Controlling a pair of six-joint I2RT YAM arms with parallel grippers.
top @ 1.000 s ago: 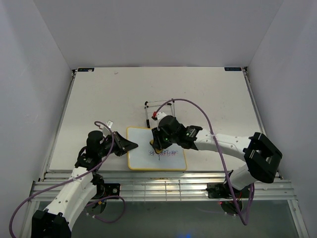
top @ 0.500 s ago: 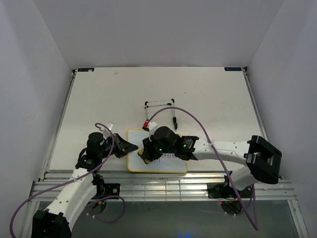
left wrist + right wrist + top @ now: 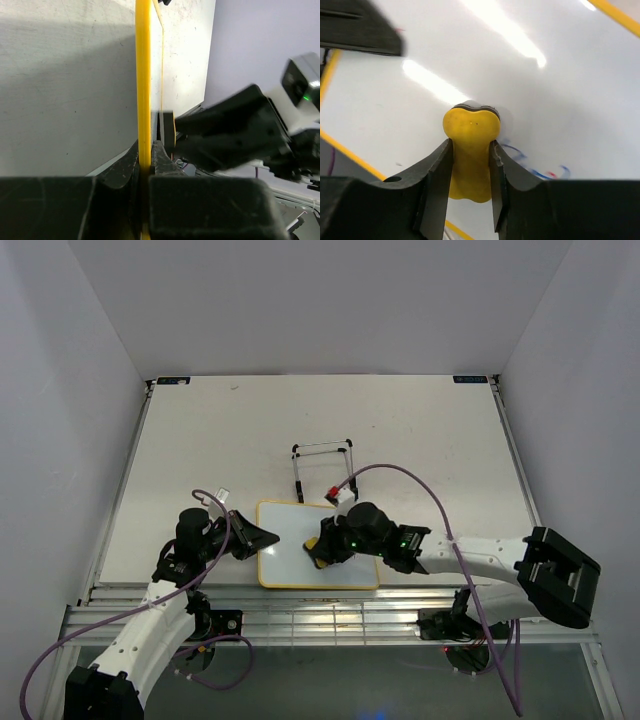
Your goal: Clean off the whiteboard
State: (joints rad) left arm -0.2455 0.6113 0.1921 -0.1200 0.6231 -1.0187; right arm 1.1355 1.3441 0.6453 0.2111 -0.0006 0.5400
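The whiteboard is held up off the table near the table's front edge, white with a thin yellow frame. My left gripper is shut on its left edge; the left wrist view shows the yellow frame pinched between the jaws. My right gripper is shut on the yellow bone-shaped eraser, whose dark felt presses on the board's surface. Faint blue and red marks remain just right of the eraser. In the top view most of the board reads white.
The black wire easel stand rests on the table just behind the board. The right arm's purple cable loops over the table. A metal rail runs along the table's front edge, close to the board's near side.
The right gripper with the eraser swept left across the board's writing, then back right and nearer. The scribbled line in the board's middle is mostly gone. The left gripper has kept its hold.
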